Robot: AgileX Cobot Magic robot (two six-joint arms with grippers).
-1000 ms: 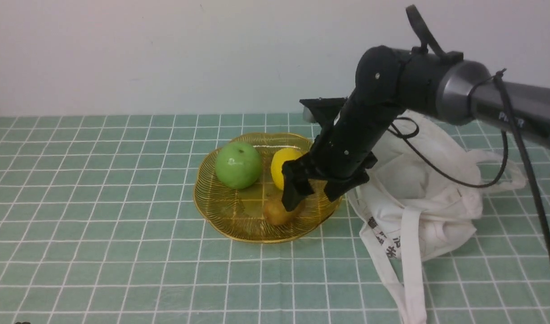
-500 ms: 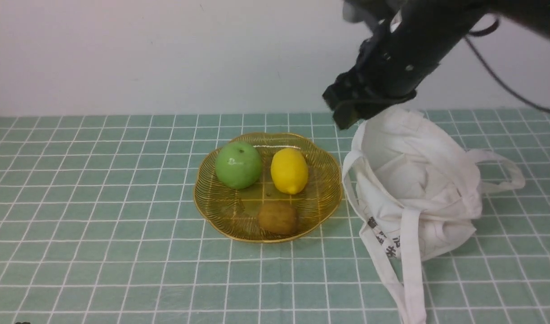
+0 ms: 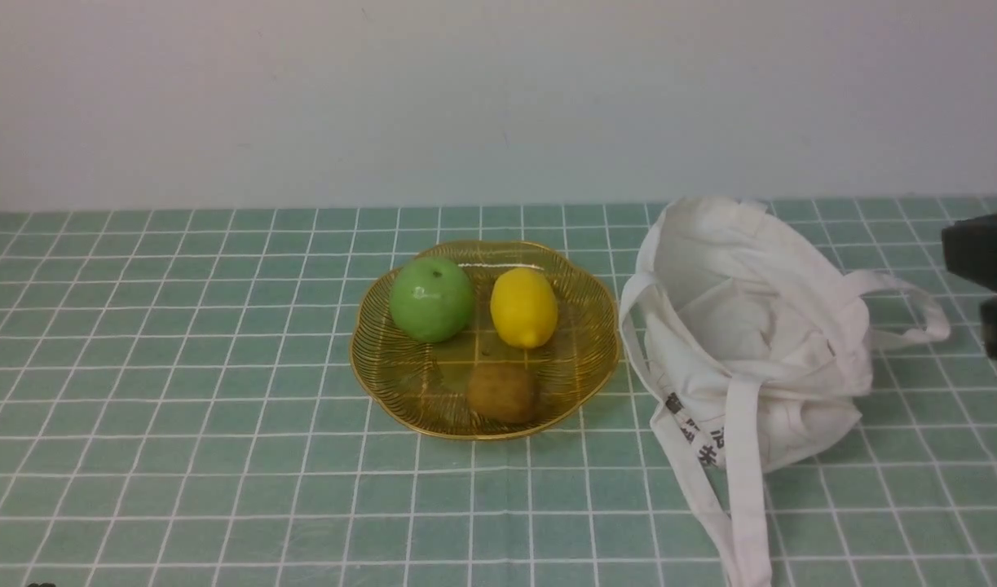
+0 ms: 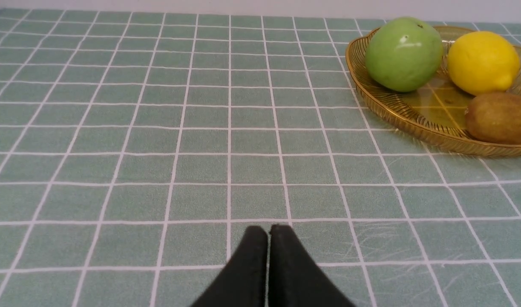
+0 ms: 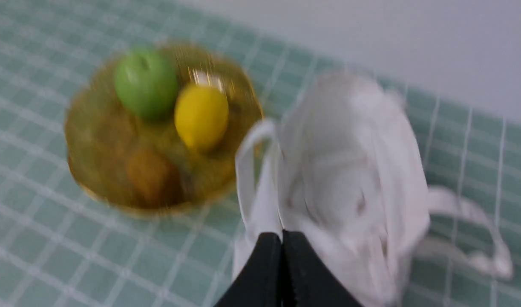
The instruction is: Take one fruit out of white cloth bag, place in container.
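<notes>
The brown fuzzy fruit (image 3: 502, 393) lies in the amber ribbed container (image 3: 384, 383), at its near side, with nothing holding it. The white cloth bag (image 3: 751, 342) slumps open just right of the container, its printed characters facing the front. In the left wrist view my left gripper (image 4: 268, 230) is shut and empty, low over the tablecloth, with the fruit (image 4: 499, 117) and container (image 4: 396, 115) well off to one side. The right wrist view is blurred: my right gripper (image 5: 281, 236) is shut and empty, high above the bag (image 5: 349, 170), with the fruit (image 5: 149, 175) in the container (image 5: 85, 140).
A green apple (image 3: 431, 298) and a yellow lemon (image 3: 524, 308) share the dish behind the fruit. A black part of my right arm (image 3: 987, 253) shows at the right edge. The bag's strap (image 3: 747, 505) trails toward the front edge of the green checked tablecloth (image 3: 180, 408).
My right gripper stood open around the fruit in the dish; it has since risen and pulled back to the right, almost out of the front view. The fruit stays in the dish.
</notes>
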